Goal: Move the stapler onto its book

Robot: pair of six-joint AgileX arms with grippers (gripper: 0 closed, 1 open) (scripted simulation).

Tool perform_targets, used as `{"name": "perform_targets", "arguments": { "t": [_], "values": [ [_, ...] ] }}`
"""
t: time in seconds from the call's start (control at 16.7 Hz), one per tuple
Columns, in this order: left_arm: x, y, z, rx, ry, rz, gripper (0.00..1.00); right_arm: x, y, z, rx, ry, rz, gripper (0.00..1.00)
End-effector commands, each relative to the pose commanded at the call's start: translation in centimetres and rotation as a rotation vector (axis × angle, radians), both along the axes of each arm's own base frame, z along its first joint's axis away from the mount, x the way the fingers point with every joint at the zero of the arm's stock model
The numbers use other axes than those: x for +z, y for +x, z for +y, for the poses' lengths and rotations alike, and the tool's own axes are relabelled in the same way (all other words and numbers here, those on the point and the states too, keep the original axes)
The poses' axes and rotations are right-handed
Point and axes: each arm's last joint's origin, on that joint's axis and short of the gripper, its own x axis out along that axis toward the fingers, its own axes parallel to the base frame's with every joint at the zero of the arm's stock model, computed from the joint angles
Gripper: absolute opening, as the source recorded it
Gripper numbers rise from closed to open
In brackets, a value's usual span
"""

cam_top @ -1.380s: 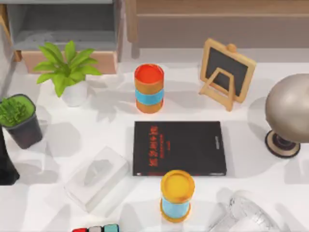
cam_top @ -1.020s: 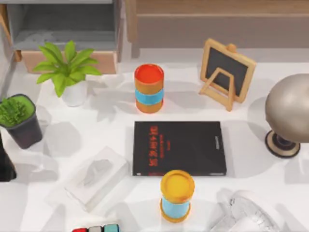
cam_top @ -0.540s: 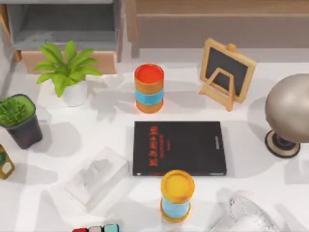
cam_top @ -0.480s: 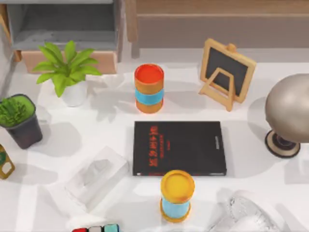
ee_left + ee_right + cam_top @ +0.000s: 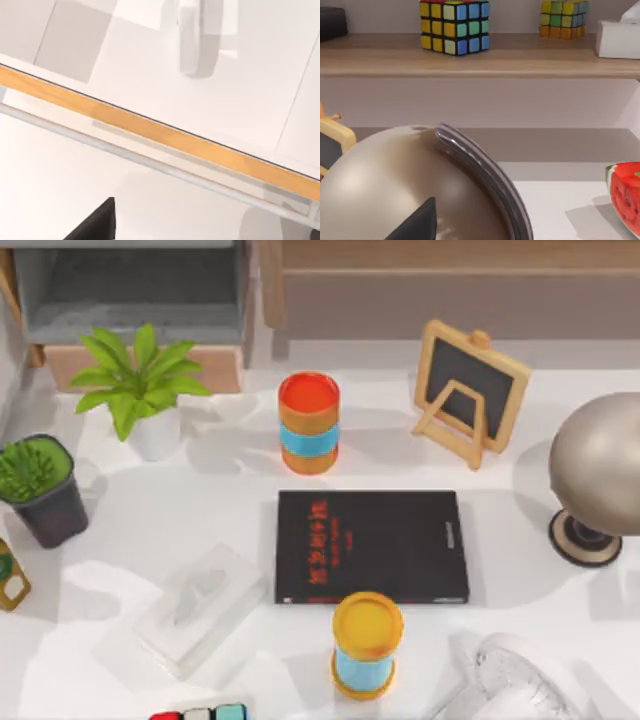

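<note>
The top view looks steeply down on the white table (image 5: 200,520), with the book (image 5: 372,546) near its middle. The right wrist view sits low and close behind the grey globe (image 5: 410,185), facing a wooden shelf (image 5: 480,60); both share that globe (image 5: 600,475). The left wrist view hangs close over a pale surface crossed by a wooden strip (image 5: 160,135), perhaps the table's edge

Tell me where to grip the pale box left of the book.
Probably across its two long sides at mid-length, coming from above. The pale box lies flat and diagonal beside the book, with open table along both long sides, so the grip should be turned to match that slant.
</note>
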Motion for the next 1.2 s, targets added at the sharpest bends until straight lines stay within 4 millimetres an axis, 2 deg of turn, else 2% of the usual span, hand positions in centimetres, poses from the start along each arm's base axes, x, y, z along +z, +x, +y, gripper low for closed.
{"name": "perform_targets", "arguments": {
  "t": [0.3,0.54,0.72,0.9,1.2],
  "values": [
    [-2.5,7.8,3.9,0.041,-0.031,0.122,1.0,0.0,0.0,0.0,0.0,0.0,0.0,1.0],
    [-5.2,11.4,5.4,0.02,-0.058,0.169,1.0,0.0,0.0,0.0,0.0,0.0,0.0,1.0],
    [-7.9,12.9,6.2,0.006,-0.092,0.216,1.0,0.0,0.0,0.0,0.0,0.0,0.0,1.0],
    [-9.9,13.4,6.6,0.003,-0.122,0.257,1.0,0.0,0.0,0.0,0.0,0.0,0.0,1.0],
    [-10.4,13.5,6.7,0.003,-0.128,0.266,1.0,0.0,0.0,0.0,0.0,0.0,0.0,1.0]
  ]
}}
